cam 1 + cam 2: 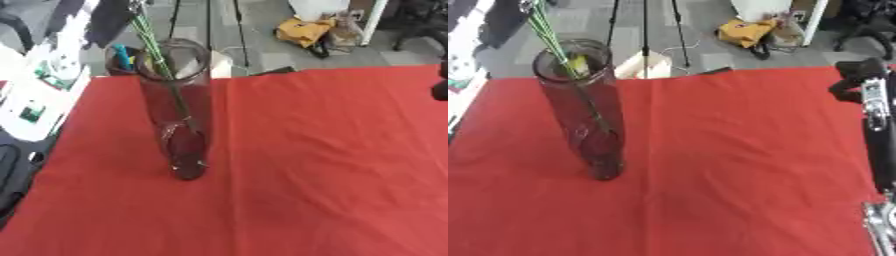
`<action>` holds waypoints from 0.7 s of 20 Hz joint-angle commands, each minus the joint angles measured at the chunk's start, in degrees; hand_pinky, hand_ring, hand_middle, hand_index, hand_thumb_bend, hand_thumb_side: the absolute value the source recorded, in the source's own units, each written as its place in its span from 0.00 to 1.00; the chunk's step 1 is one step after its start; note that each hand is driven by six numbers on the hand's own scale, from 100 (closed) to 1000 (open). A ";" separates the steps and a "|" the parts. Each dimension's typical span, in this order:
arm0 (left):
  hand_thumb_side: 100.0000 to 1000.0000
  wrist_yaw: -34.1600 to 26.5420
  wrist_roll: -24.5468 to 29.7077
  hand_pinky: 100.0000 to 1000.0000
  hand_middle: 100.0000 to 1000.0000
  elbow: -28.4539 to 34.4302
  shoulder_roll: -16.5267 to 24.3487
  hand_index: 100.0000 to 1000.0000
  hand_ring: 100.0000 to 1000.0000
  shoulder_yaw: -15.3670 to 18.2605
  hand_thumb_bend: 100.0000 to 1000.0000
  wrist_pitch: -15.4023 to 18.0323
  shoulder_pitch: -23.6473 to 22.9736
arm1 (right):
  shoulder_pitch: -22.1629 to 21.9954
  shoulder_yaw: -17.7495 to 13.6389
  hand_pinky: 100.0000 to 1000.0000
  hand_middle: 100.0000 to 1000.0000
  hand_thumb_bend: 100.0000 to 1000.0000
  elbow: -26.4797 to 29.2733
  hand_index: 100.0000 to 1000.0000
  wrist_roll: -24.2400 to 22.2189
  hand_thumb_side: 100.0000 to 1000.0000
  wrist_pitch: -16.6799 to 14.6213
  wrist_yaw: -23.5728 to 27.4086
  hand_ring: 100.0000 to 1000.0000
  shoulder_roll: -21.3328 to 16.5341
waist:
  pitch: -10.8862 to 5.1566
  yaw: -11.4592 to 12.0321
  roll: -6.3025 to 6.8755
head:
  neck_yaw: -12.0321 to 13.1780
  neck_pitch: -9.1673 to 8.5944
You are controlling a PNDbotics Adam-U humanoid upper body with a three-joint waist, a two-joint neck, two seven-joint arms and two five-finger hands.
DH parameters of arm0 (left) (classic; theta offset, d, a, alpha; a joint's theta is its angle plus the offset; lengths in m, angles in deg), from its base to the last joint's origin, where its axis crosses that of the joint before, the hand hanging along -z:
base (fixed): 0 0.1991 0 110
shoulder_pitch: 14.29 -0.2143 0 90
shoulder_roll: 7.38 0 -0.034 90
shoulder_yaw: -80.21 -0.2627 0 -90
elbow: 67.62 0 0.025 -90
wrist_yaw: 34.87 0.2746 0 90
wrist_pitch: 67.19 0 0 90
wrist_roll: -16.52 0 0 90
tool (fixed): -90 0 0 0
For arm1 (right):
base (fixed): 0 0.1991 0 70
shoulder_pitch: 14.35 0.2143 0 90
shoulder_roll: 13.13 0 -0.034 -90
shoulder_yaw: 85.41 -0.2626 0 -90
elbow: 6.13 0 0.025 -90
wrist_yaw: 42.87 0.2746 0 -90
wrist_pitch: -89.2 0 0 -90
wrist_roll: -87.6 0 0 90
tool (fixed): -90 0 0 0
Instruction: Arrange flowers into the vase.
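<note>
Red tablecloth [332, 165] carries the glass vase [179, 120], green stems [150, 45] already inserted. Right hand [859, 75] state: open and empty. Next: probably lower the held stems further into the vase.

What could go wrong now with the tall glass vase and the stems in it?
The tall clear glass vase is narrow, so a nudge might tip it on the red tablecloth. The thin green stems lean out past its rim toward the upper left. The robot's right arm is close at the right edge; a swing could hit.
</note>
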 commanded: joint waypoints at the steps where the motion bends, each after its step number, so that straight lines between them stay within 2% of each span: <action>1: 1.00 1.82 3.25 0.50 0.57 0.86 2.33 0.58 0.56 -0.02 0.00 0.40 0.85 | 0.41 -0.52 0.64 0.44 0.00 1.08 0.70 0.29 1.00 0.02 0.52 0.78 -0.63 | -1.77 0.12 -0.05 | -0.26 0.13; 6: 1.00 3.91 7.85 0.52 0.59 1.23 2.67 0.60 0.58 0.37 0.00 0.70 0.74 | 0.35 -0.57 0.64 0.44 0.00 1.08 0.69 0.45 1.00 0.03 0.56 0.78 -0.63 | -1.89 0.24 -0.08 | -0.28 0.21; 14: 1.00 5.96 12.29 0.55 0.63 1.81 3.37 0.66 0.62 0.49 0.00 1.30 0.05 | 0.29 -0.66 0.64 0.44 0.00 1.08 0.69 0.63 1.00 0.02 0.57 0.78 -0.57 | -2.02 0.40 -0.17 | -0.46 0.12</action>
